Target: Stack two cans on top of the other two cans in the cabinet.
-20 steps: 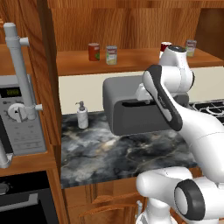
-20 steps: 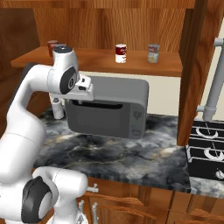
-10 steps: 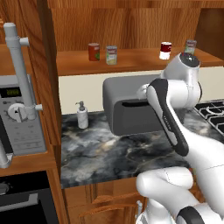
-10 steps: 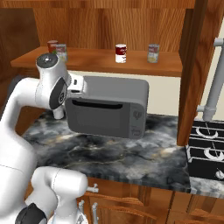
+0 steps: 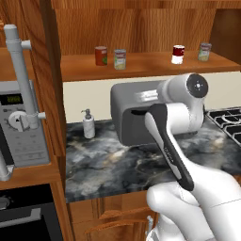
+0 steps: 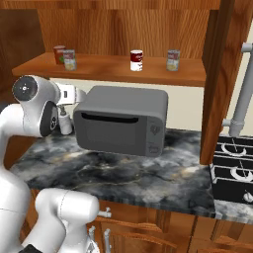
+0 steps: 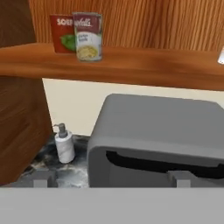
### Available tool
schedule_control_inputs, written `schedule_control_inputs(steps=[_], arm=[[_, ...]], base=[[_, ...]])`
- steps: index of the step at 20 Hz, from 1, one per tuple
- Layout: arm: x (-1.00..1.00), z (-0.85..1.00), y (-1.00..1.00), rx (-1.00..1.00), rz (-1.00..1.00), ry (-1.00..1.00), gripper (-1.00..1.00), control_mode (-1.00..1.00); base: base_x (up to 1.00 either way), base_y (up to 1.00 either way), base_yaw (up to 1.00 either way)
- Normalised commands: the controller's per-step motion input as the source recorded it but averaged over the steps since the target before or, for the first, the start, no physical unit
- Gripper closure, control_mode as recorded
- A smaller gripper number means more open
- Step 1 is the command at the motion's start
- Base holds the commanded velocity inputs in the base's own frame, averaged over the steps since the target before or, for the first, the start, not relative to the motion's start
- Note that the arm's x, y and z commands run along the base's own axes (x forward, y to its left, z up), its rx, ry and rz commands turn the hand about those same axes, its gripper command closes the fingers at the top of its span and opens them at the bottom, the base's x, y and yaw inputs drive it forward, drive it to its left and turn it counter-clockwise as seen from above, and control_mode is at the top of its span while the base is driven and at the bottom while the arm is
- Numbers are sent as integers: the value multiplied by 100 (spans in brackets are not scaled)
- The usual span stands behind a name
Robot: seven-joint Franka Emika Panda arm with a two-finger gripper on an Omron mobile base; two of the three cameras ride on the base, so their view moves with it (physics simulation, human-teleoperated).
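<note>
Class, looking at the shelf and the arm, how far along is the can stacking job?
Done: nothing; all four cans stand singly on the cabinet shelf, red can beside yellow-green can, red-and-white can apart from grey-green can. In hand: nothing; the gripper is open. Left: both stacks.

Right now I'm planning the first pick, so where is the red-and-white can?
In the left base view the red-and-white can stands upright on the cabinet shelf, right of centre, with the grey-green can to its right and the toaster oven below.
</note>
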Motion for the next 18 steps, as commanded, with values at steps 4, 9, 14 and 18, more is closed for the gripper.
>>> schedule_control_inputs(steps=[4, 9, 14, 18], arm=[[8, 51, 29, 5, 0, -13, -100, -100], [22, 49, 21, 1, 0, -1, -100, -100], [31, 42, 10, 2, 7, -2, -100, -100], [23, 37, 2, 0, 16, -2, -100, -100]], base=[[0, 0, 0], [0, 0, 0], [0, 0, 0], [0, 0, 0]])
